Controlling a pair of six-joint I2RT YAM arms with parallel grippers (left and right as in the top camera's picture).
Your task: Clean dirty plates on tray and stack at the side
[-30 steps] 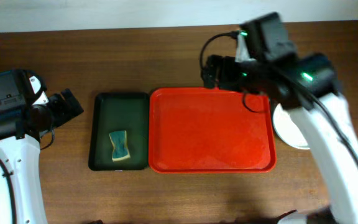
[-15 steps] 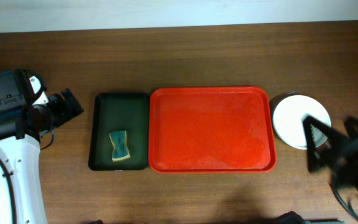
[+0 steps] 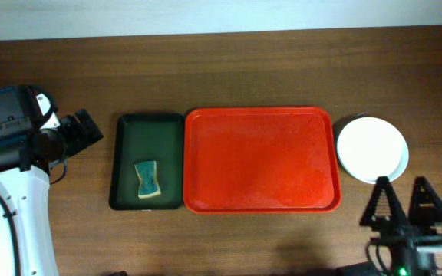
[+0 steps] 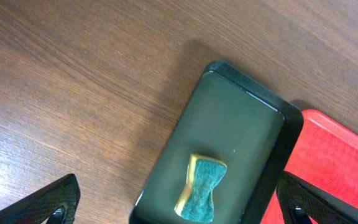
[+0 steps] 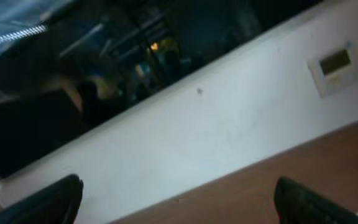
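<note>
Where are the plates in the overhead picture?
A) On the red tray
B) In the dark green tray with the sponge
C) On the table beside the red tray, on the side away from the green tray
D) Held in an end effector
C: the plates sit stacked, a white one on top, on the wooden table beside the red tray, opposite the dark green tray, which holds only a sponge.
</note>
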